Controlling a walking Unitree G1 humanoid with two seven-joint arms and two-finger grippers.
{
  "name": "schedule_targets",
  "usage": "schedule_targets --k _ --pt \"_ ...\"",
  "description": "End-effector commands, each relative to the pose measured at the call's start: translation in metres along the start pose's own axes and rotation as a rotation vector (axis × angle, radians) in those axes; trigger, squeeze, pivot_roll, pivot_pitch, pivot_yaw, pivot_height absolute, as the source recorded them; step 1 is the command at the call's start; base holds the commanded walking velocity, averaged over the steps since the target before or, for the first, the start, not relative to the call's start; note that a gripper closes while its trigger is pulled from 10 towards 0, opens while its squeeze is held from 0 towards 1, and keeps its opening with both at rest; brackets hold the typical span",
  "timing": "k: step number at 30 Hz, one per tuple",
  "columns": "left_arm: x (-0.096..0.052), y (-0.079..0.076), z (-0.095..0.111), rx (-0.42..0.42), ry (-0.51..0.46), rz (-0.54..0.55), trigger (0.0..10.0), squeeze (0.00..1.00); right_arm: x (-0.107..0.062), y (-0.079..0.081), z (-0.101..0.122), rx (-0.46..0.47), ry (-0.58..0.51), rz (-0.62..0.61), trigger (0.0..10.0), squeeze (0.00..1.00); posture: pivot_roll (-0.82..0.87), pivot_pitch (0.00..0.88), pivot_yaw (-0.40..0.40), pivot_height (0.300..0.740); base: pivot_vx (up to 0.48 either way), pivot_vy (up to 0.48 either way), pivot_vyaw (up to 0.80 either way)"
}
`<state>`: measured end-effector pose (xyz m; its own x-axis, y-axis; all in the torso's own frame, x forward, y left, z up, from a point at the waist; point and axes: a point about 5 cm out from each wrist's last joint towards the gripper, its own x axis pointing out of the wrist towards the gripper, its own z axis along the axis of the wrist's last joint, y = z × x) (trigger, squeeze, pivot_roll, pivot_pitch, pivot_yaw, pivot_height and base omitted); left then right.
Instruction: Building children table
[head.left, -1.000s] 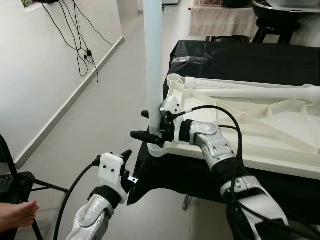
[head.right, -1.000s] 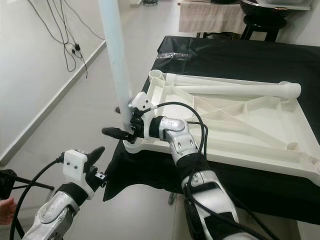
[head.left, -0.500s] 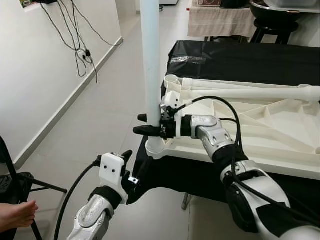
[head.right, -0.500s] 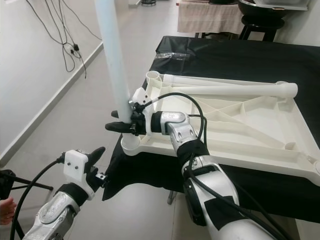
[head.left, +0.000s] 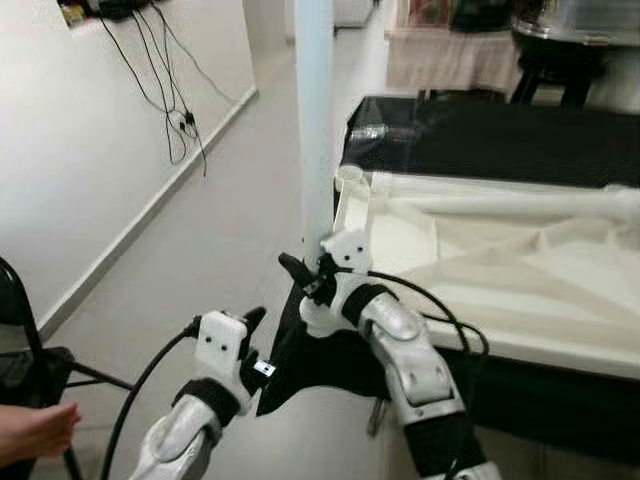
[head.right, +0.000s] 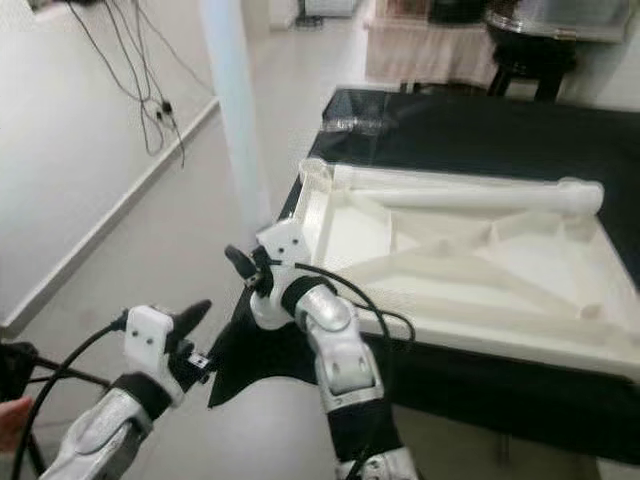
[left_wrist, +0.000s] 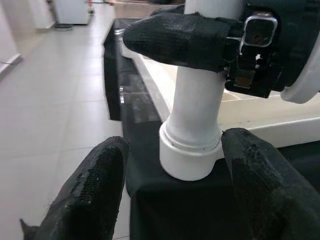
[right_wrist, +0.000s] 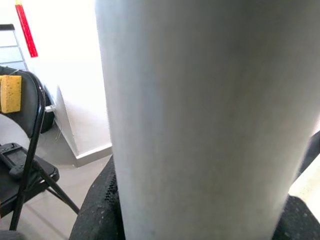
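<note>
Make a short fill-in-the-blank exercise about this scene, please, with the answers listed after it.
1. The white leg stands ____ in the corner socket of the tabletop.
2. The ____ gripper grips the leg just above the socket.
3. The left gripper is ____, just short of the socket.
4. The tabletop lies on a ____ cloth.

Answers: upright; right; open; black
</note>
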<state>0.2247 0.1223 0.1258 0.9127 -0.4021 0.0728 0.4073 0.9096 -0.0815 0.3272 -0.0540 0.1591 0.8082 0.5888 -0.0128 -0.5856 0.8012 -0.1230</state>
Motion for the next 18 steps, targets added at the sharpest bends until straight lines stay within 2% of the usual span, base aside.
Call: schedule_targets --k 1,3,4,5,6,7,8,10,12,13,14,16,17,18 --pt "-0.003 0.001 -0.003 0.014 0.023 0.009 10.0 0.0 0.001 -0.009 -0.021 -0.005 0.103 -0.052 0.0 0.0 -0.01 0.091 0.023 0.74 0.0 0.0 0.0" --pt "-0.003 0.001 -0.003 0.014 0.023 0.009 10.0 0.0 0.001 -0.009 -0.021 -0.005 0.103 -0.052 0.0 0.0 -0.01 0.091 0.023 0.74 0.0 0.0 0.0" --pt "-0.003 0.001 -0.003 0.017 0.021 0.014 10.0 0.0 0.004 -0.008 -0.021 -0.001 0.109 -0.042 1.9 0.0 0.0 0.09 0.018 0.74 0.0 0.0 0.0" --pt "-0.002 0.001 -0.003 0.017 0.02 0.016 10.0 0.0 0.007 -0.009 -0.018 0.011 0.097 -0.018 10.0 0.0 0.0 0.085 0.018 0.74 0.0 0.0 0.0" --pt "-0.002 0.0 -0.004 0.016 0.02 0.015 10.0 0.0 0.01 -0.01 -0.015 0.013 0.086 -0.005 10.0 0.61 -0.01 0.083 0.018 0.74 0.0 0.0 0.0" --pt "-0.002 0.0 -0.004 0.016 0.02 0.015 10.0 0.0 0.01 -0.01 -0.015 0.013 0.086 -0.005 10.0 0.61 -0.01 0.083 0.018 0.74 0.0 0.0 0.0" --pt "-0.001 0.0 -0.004 0.012 0.02 0.012 10.0 0.0 0.013 -0.01 -0.009 0.009 0.049 0.072 10.0 1.0 -0.01 0.08 0.02 0.74 0.0 0.0 0.0" --pt "-0.001 0.0 -0.004 0.012 0.02 0.012 10.0 0.0 0.013 -0.01 -0.009 0.009 0.049 0.072 10.0 1.0 -0.01 0.08 0.02 0.74 0.0 0.0 0.0" --pt "0.0 0.0 -0.004 0.007 0.019 0.009 10.0 0.0 0.02 -0.015 0.011 0.031 -0.048 0.223 10.0 1.0 -0.01 0.079 0.019 0.74 0.0 0.0 0.0" --pt "0.0 0.0 -0.004 0.007 0.019 0.009 10.0 0.0 0.02 -0.015 0.011 0.031 -0.048 0.223 10.0 1.0 -0.01 0.079 0.019 0.74 0.0 0.0 0.0" --pt "0.001 0.0 -0.004 0.006 0.019 0.009 10.0 0.0 0.022 -0.017 0.019 0.045 -0.076 0.279 10.0 1.0 -0.01 0.079 0.019 0.74 0.0 0.0 0.0" --pt "0.001 0.0 -0.004 0.006 0.019 0.009 10.0 0.0 0.022 -0.017 0.019 0.045 -0.076 0.279 10.0 1.0 -0.01 0.079 0.019 0.74 0.0 0.0 0.0" --pt "0.001 0.001 -0.004 0.006 0.019 0.009 10.0 0.0 0.023 -0.018 0.026 0.051 -0.089 0.35 10.0 0.42 -0.01 0.076 0.017 0.74 0.0 0.0 0.0" --pt "0.002 0.001 -0.004 0.007 0.018 0.01 10.0 0.0 0.026 -0.016 0.028 0.005 -0.067 0.453 10.0 0.0 0.0 0.072 0.014 0.74 0.0 0.0 0.0"
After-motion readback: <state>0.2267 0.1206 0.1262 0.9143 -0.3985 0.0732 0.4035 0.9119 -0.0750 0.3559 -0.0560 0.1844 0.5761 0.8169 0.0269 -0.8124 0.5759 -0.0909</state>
